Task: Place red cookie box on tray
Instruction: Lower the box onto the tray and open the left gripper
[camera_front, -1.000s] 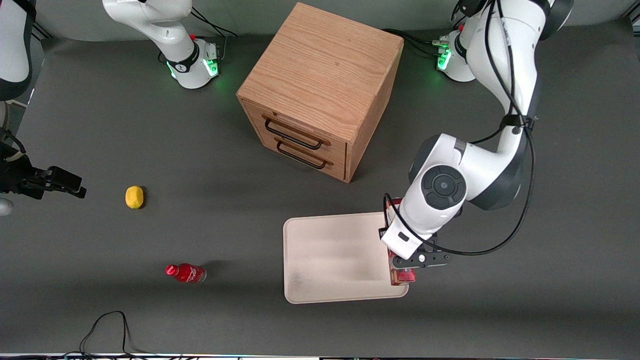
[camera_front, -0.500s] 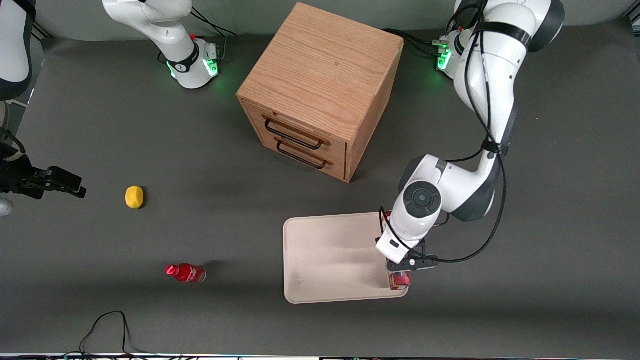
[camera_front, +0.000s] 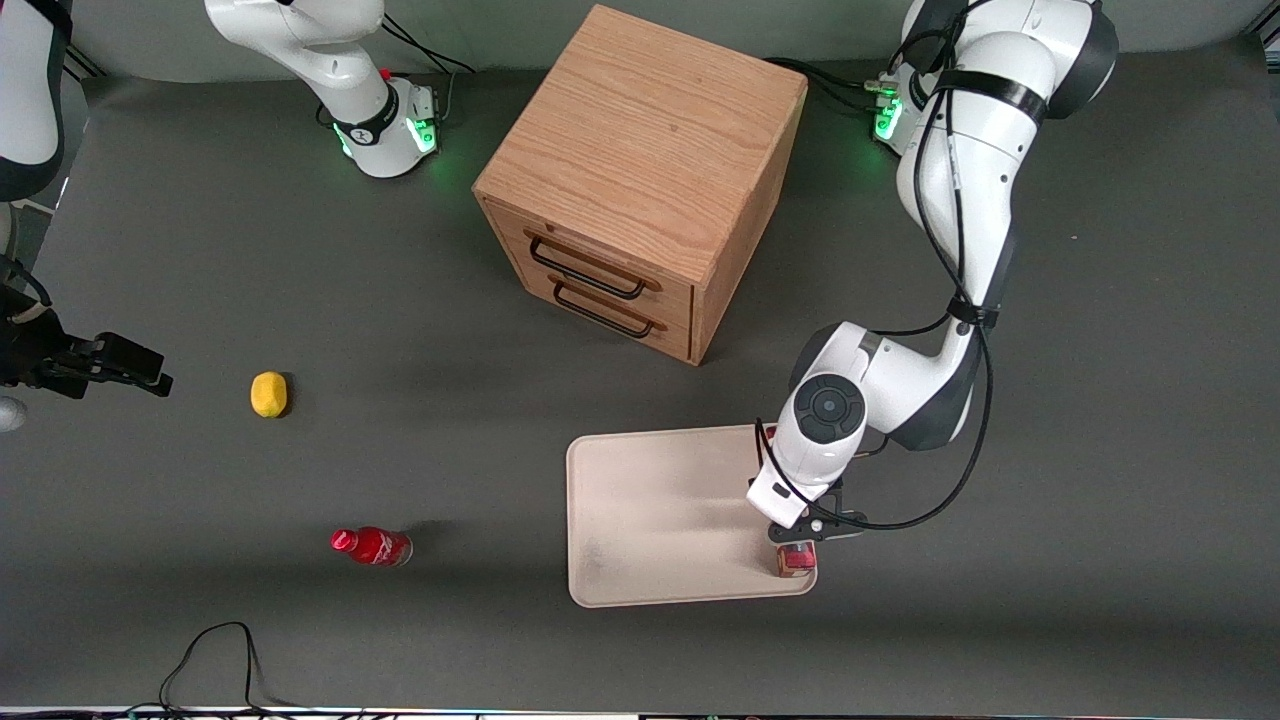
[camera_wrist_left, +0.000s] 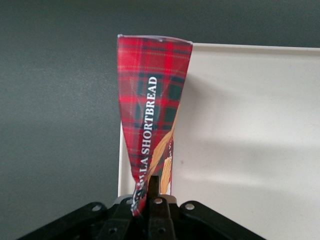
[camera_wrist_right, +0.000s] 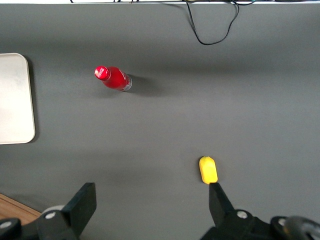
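Your claw (camera_front: 797, 545) sits low over the tray (camera_front: 660, 510), at the tray edge toward the working arm's end of the surface (camera_front: 1100, 560), and it is clenched on the box (camera_front: 797, 560). From the wrist camera you see the claw (camera_wrist_left: 145, 200) pinching the box (camera_wrist_left: 152, 115), whose red tartan carton with the white word SHORTBREAD runs along the rim of the tray (camera_wrist_left: 250, 125), partly over the tray and partly over the grey surface (camera_wrist_left: 55, 125); you cannot tell whether the box touches the tray. In the front view only the near end of the box shows below the wrist, inside the tray's near corner. A wooden cabinet (camera_front: 645, 180) with two drawers stands farther from the front camera than the tray. Toward the parked arm's end you have a red bottle (camera_front: 372, 546) and, farther from the camera, a lemon (camera_front: 268, 394), both well apart from the tray.
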